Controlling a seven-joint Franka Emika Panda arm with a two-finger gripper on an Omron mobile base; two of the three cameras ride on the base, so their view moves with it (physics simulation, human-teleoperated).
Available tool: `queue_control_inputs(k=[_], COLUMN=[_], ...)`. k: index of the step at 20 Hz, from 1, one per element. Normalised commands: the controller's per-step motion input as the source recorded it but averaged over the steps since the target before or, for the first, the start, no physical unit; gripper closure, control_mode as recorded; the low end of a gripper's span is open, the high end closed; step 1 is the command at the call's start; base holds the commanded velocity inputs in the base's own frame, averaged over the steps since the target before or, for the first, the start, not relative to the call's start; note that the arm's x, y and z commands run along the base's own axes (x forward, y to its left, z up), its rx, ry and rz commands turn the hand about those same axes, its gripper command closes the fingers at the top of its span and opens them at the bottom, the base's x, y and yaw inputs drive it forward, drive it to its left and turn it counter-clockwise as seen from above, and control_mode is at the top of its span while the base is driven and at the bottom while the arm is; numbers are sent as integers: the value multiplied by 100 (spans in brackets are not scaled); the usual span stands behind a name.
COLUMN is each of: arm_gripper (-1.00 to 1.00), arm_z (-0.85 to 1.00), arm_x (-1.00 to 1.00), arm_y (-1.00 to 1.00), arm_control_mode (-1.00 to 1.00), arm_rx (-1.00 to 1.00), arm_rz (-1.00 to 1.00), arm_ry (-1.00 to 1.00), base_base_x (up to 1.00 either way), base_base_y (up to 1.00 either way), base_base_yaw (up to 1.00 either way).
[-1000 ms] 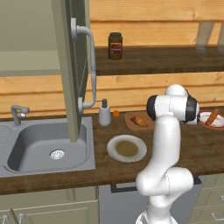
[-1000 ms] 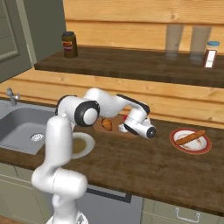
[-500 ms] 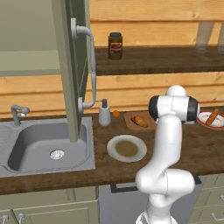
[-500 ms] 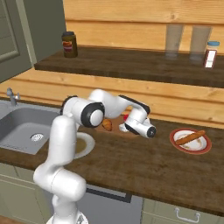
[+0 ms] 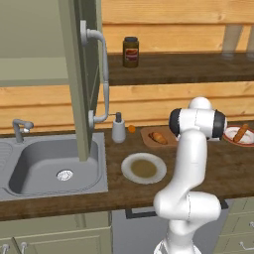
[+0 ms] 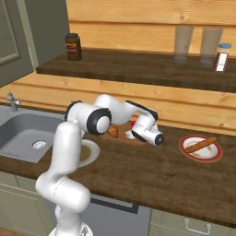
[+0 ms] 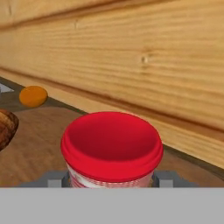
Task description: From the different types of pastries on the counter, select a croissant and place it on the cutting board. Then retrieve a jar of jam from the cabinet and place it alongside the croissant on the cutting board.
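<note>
1. On the cutting board (image 5: 166, 139), against the wooden back wall, you have the croissant (image 5: 159, 137) already lying; the jar of jam (image 7: 112, 148) sits low over the same board, just beside the pastry in the hand view.
2. Between the finger tips (image 7: 55, 179) is where the jar stands: one grey tip shows at each side of its body, right under the red lid, with the lid facing the camera.
3. Gripper (image 6: 134, 134) state: the tips look pressed to the jar's sides, so I judge it closed on the jar; whether the jar's base already rests on the board is hidden.
4. Handling, as a judgement: expect a small, rigid, fairly light jar with smooth walls that could slip or break if dropped. Hold it across the body below the lid rim, as now.
5. Note the small orange ball (image 7: 33, 96) on the counter (image 5: 228, 173) near the wall, apart from the jar.
</note>
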Motion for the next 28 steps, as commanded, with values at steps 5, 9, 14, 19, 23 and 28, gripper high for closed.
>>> queue_control_inputs(k=[5, 9, 14, 19, 23, 28], arm_gripper=[-100, -100, -100, -100, -100, -100], arm_z=[31, 49, 40, 60, 56, 41], arm_x=[-14, -35, -63, -89, -100, -100], arm_y=[-8, -13, -10, 0, 0, 8], arm_control_mode=[-100, -100, -100, -100, -100, -100], arm_rx=[3, 5, 3, 1, 0, -3], arm_rz=[-1, -1, -2, -5, -3, -3], arm_ry=[0, 0, 0, 12, 24, 47], base_base_x=[0, 0, 0, 0, 0, 0], base_base_y=[0, 0, 0, 0, 0, 0], base_base_yaw=[0, 0, 0, 0, 0, 0])
